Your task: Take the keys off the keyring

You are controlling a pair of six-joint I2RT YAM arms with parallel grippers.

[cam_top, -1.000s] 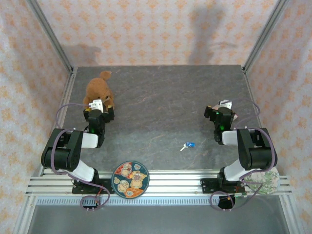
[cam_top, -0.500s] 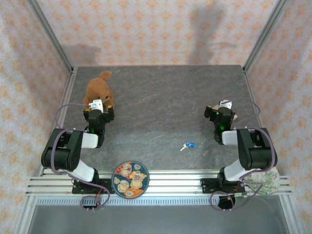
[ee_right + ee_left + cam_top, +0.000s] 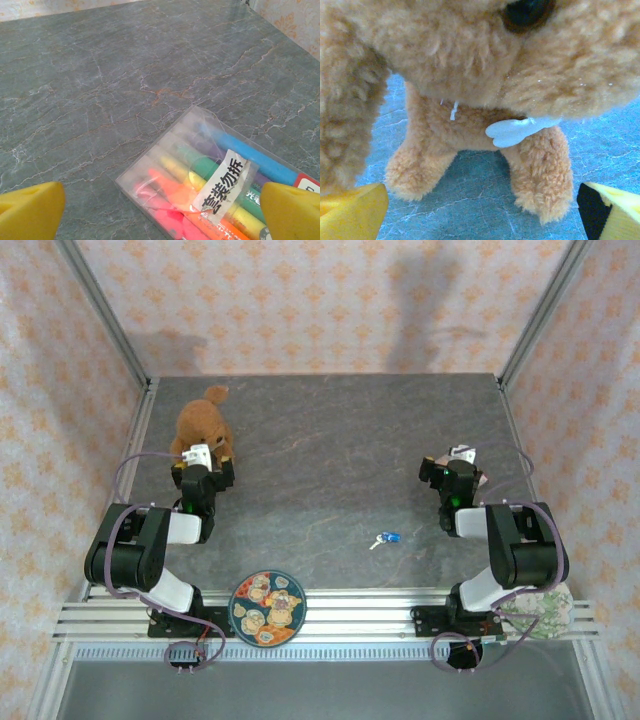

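Top external: keys point(image 3: 384, 538) on table point(image 3: 330, 430), behind-left of right gripper point(image 3: 452, 470), well apart; unchanged over the last second, so removal judged not begun.
Left wrist: left gripper point(image 3: 480, 215) spread, empty; plush dog point(image 3: 470, 75) just ahead.
Right wrist: fingers point(image 3: 30, 210) spread, empty; marker pack point(image 3: 210, 185) just ahead.

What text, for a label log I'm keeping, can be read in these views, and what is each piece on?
"套装勿拆": on the white sticker stuck across the clear pack of coloured markers, right wrist view.
Small print beside that sticker on the pack: too blurred and cropped to read.
keys and patterned plate, top view: too small to show any legible text.
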